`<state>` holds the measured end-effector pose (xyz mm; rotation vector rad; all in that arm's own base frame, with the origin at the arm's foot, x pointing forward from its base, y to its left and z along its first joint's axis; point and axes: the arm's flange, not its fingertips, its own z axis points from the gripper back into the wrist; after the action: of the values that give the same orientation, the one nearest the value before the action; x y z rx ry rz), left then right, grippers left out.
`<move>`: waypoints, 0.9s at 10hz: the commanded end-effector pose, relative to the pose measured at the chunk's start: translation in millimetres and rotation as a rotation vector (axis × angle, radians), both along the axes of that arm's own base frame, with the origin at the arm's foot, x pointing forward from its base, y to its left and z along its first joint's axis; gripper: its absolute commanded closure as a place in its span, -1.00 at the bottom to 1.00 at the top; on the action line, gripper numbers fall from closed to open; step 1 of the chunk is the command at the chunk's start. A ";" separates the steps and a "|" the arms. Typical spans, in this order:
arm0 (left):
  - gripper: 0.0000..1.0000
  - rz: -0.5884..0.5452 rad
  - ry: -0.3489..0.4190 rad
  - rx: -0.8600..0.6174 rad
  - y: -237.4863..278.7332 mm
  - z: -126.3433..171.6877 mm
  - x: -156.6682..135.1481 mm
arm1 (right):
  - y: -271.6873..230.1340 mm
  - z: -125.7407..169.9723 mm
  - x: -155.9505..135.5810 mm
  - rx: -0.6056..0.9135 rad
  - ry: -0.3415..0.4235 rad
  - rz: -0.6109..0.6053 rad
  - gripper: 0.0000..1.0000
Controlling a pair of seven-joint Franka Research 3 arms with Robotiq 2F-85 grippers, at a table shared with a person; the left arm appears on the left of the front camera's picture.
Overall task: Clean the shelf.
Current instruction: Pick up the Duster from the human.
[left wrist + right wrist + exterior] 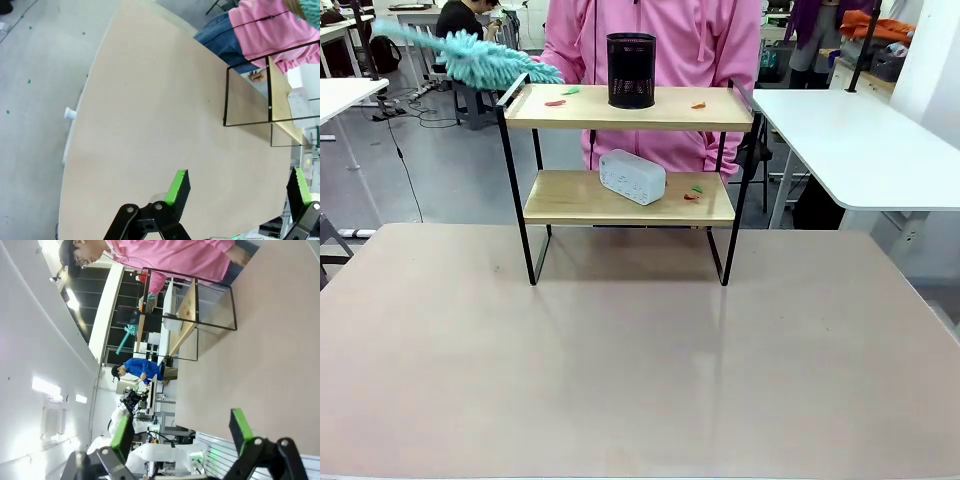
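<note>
The shelf (570,198) is set at the middle of the worktop's (640,380) far edge. A black mesh cup (631,70) and coloured scraps (556,102) are carried on its top board, a white box (632,176) on the lower one. A teal duster (480,58) is seen at the top board's left end. The left jaws and the right jaws are spread wide, with nothing gripped.

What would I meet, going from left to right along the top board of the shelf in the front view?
On the shelf, top board: red scrap → green scrap → black mesh cup → orange scrap.
</note>
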<state>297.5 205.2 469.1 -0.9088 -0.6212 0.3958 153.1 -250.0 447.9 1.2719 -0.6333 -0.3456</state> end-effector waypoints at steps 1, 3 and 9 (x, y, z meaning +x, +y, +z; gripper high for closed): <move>-1.00 -0.015 -0.010 0.009 -0.6 -4.1 1.0 | -1.4 1.1 1.6 -0.007 -0.035 -0.006 -1.00; -1.00 -0.015 -0.010 0.009 -0.6 -4.1 1.0 | -1.4 1.1 1.6 -0.007 -0.035 -0.006 -1.00; -1.00 -0.015 -0.010 0.009 -0.6 -4.1 1.0 | -1.4 1.1 1.6 -0.007 -0.035 -0.006 -1.00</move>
<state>298.0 204.6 466.2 -0.8988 -0.6091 0.3969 152.9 -249.7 445.0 1.2682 -0.6373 -0.3516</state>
